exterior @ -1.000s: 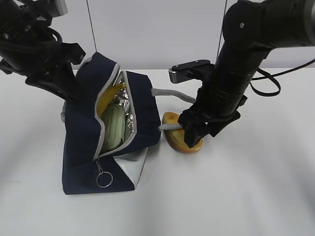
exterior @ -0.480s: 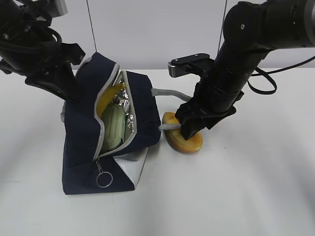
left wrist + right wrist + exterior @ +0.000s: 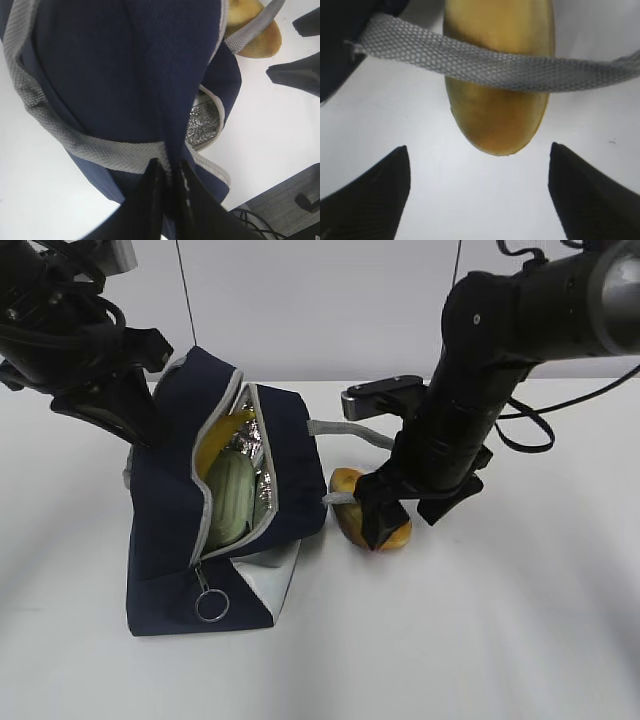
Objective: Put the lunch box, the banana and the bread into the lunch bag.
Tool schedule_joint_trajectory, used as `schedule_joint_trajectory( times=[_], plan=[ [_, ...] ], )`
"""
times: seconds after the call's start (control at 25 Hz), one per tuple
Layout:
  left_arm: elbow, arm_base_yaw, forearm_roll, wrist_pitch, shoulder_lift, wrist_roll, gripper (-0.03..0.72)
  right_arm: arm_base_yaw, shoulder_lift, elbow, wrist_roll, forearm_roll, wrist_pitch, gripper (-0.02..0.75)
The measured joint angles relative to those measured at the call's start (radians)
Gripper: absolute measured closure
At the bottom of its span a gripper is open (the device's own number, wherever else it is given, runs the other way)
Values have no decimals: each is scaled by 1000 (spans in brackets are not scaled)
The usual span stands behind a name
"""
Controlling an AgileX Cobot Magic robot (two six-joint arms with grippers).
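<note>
The navy lunch bag stands tilted on the table with its mouth open. Inside it lie the green-lidded lunch box and, above it, the yellow banana. The golden bread lies on the table just right of the bag, with a grey strap crossing over it. My right gripper hangs open over the bread's right end, one finger on each side, holding nothing. In the right wrist view the bread sits just ahead of that gripper. My left gripper is shut on the bag's navy fabric near its grey trim.
White table all round, with a pale wall behind it. A zipper ring hangs at the bag's front. A second grey strap runs from the bag toward the right arm. The left arm stands behind the bag's upper left.
My right gripper has spread its fingers wider and turned a little over the bread. The bread, the bag and the left arm have stayed in place.
</note>
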Motion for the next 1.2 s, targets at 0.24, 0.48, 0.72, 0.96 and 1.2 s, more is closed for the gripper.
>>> schedule_joint_trajectory(
  times=[0.24, 0.48, 0.72, 0.96, 1.2],
  plan=[
    [0, 0, 0, 0, 0, 0, 671, 0, 53, -18, 3, 4, 2, 79],
    [0, 0, 13, 5, 0, 0, 671, 0, 94, -86, 3, -2, -16, 78],
    [0, 0, 24, 8, 0, 0, 671, 0, 136, -135, 3, -3, -18, 76],
    [0, 0, 31, 11, 0, 0, 671, 2, 166, -158, 6, -12, -18, 91],
    [0, 0, 34, 13, 0, 0, 671, 2, 166, -158, 6, -37, -5, 235]
  ],
)
